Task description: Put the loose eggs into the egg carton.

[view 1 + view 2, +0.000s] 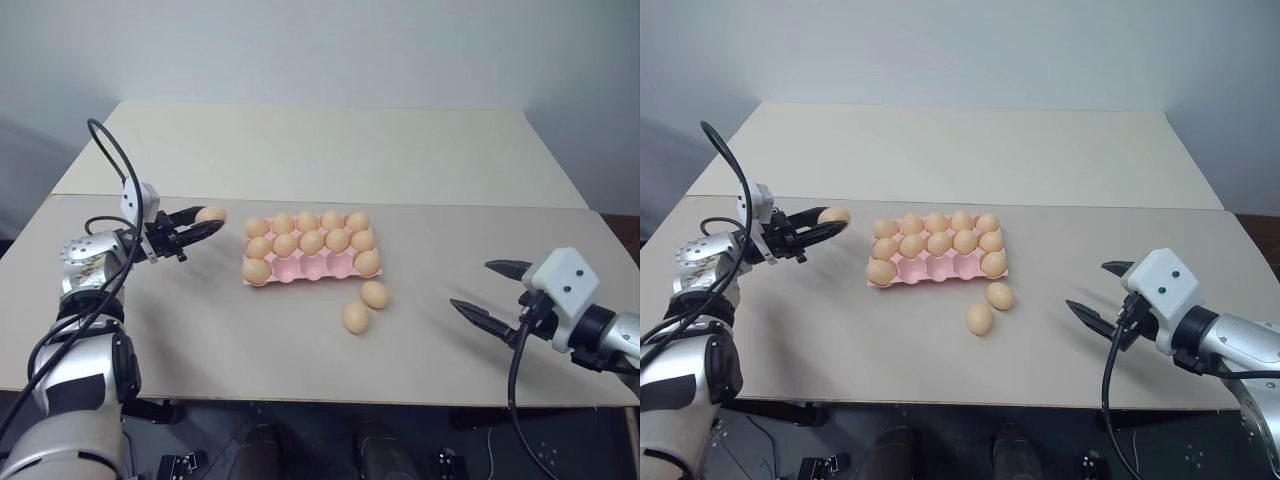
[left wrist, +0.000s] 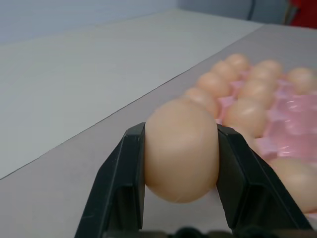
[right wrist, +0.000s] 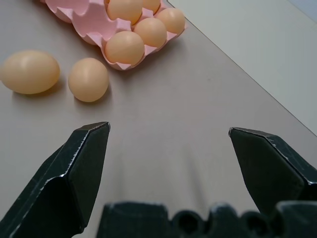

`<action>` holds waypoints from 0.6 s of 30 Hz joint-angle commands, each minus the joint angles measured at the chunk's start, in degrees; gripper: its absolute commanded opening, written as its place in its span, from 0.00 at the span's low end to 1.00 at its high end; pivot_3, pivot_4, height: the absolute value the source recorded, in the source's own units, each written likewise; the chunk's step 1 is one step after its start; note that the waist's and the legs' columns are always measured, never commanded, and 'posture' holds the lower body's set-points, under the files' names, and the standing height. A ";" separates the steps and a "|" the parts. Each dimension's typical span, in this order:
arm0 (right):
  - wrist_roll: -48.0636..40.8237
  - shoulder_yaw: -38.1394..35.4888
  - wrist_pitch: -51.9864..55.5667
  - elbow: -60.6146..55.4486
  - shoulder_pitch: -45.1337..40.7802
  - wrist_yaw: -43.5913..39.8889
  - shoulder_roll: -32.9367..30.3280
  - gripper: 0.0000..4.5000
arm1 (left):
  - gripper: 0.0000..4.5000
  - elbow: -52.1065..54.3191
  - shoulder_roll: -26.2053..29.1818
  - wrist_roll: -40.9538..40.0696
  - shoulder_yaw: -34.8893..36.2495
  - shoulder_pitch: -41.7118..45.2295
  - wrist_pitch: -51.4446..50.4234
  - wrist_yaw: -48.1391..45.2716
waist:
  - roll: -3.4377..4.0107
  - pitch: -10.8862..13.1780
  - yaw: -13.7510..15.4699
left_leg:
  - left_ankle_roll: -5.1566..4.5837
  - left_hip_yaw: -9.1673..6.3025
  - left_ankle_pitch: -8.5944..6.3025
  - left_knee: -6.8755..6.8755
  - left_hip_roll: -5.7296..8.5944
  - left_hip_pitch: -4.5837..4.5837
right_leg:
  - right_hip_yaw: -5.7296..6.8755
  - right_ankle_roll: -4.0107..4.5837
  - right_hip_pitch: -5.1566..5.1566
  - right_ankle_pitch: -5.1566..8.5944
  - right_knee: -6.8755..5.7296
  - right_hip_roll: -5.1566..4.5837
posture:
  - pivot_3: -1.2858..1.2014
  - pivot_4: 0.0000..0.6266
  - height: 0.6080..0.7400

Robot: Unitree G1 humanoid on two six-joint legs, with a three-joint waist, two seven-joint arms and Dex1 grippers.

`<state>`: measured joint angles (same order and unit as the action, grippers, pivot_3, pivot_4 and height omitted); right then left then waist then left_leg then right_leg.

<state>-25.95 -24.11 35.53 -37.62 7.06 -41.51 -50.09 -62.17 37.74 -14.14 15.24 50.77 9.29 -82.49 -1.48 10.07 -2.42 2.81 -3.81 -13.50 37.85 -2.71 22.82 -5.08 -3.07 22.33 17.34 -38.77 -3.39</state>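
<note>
Pale grey wall behind, beige table in two joined boards beneath. Pink egg carton near the middle of the front board, most cups filled with tan eggs, three cups along its near row bare. Two loose eggs on the table just off the carton's near right corner, close together, one almost against the carton's rim, the other a little nearer the table's front edge.

Left gripper raised above the table towards its left edge, pointing at the carton's left end, fingers pinched on a held egg, one black pad against each flank, the egg's rounded end sticking out past the tips. Held egg just beside the carton's far left corner, apart from it and off the surface.

Right gripper above the table near its right edge, fingers spread wide, nothing between them. Two loose eggs well apart from its tips, lying between that gripper and the carton.
</note>
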 commanded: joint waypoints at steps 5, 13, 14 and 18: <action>0.32 -0.43 -1.16 -0.95 -0.41 0.99 0.72 1.00 | 0.37 11.96 -1.11 -3.09 -3.91 -1.97 -5.68 -8.63 | 0.00 0.00 0.12 | 0.00 -0.01 0.00 0.00 0.00 0.01 | 0.00 0.00 0.00 0.00 0.02 0.00 | 0.52 0.24 1.00; 0.19 -1.82 -0.55 -2.08 0.60 1.30 0.91 1.00 | 0.37 13.43 -5.15 -1.75 -11.12 -2.02 -3.48 -9.75 | 0.00 0.00 -0.03 | -0.01 -0.02 0.00 0.01 0.00 0.00 | -0.01 0.00 -0.01 0.00 0.02 0.01 | 0.52 0.24 1.00; 0.20 -2.02 -0.51 -2.24 0.85 1.29 0.96 1.00 | 0.37 12.93 -5.56 -1.51 -11.32 -1.71 -2.99 -9.75 | 0.00 0.00 -0.07 | -0.01 -0.01 0.00 0.01 0.00 0.00 | -0.01 0.00 -0.01 0.00 0.02 0.01 | 0.52 0.24 1.00; 0.22 -3.04 -0.29 -2.73 1.84 1.37 1.01 1.00 | 0.37 11.49 -6.87 -1.09 -12.56 -0.63 -2.03 -9.22 | 0.00 0.00 -0.02 | -0.01 -0.02 0.00 0.01 0.00 0.00 | -0.01 0.00 -0.01 0.00 0.02 0.01 | 0.52 0.24 1.00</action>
<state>-25.61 -24.41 35.50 -38.45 8.83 -40.62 -49.11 -50.61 30.96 -15.59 2.52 48.60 6.03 -91.88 -1.48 10.07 -2.44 2.79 -3.83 -13.50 37.86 -2.71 22.82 -5.09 -3.07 22.32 17.34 -38.74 -3.38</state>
